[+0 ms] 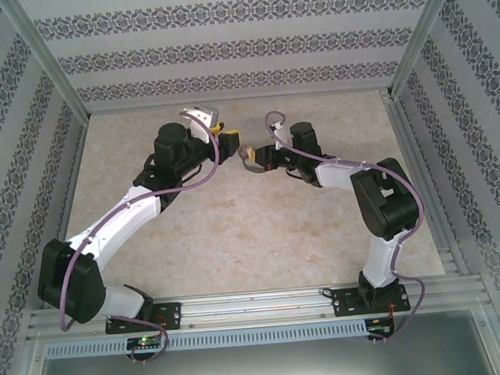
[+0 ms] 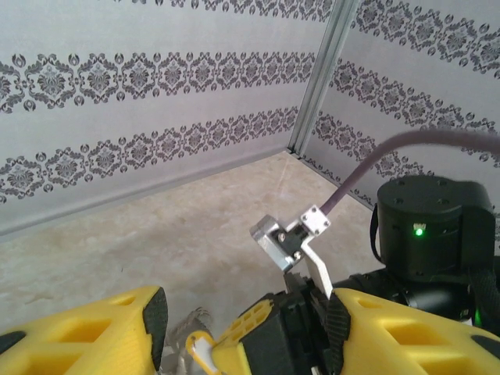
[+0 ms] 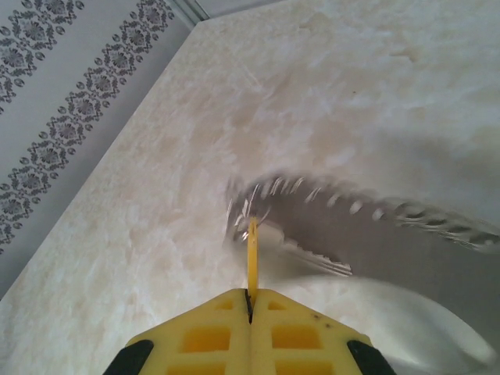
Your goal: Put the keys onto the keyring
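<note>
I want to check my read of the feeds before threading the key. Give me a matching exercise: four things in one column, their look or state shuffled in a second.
Things:
1. right gripper
2. left gripper
3. keyring
4. key

Look or state:
A. grey, one edge fringed with pale metal bits
B. fingers standing apart
C. yellow head, seen edge-on
D. shut on the key

Pairs: 1-D, 2-B, 3-A, 4-C

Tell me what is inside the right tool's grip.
The right tool pinches the key edge-on by its yellow head. How much of the head lies inside the grip is hidden.
</note>
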### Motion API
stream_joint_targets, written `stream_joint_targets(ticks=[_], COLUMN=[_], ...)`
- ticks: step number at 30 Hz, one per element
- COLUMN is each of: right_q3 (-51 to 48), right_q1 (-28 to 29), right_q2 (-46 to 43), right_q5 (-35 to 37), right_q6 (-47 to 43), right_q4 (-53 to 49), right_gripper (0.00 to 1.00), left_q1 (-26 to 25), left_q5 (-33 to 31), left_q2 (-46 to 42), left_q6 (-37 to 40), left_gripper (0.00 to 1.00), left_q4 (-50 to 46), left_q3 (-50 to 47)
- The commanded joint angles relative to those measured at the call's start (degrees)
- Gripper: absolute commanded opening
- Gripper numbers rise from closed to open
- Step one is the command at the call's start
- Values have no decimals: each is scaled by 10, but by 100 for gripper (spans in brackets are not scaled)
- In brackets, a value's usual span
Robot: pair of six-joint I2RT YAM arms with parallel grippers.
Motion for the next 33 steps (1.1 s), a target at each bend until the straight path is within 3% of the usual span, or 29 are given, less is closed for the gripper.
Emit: stream_joint_targets(ticks=[1, 15, 29, 33], right_q3=[-17, -78, -65, -60], right_q1=[7, 42, 112, 138], right_q2=[-3, -23, 40, 49], right_q5=[14, 26, 52, 58], right_q6=[14, 19, 25, 24], right_q4=[45, 49, 33, 25], right_gripper=[0, 0, 0, 15], left_q1=[5, 5, 5, 5], left_q5=[9, 17, 22, 24], left_q2=[-23, -29, -48, -46], left_q6=[-12, -20, -23, -26], left_gripper=[57, 58, 58, 58], left_q4=[18, 13, 4, 7], left_q3=[-7, -10, -22, -22])
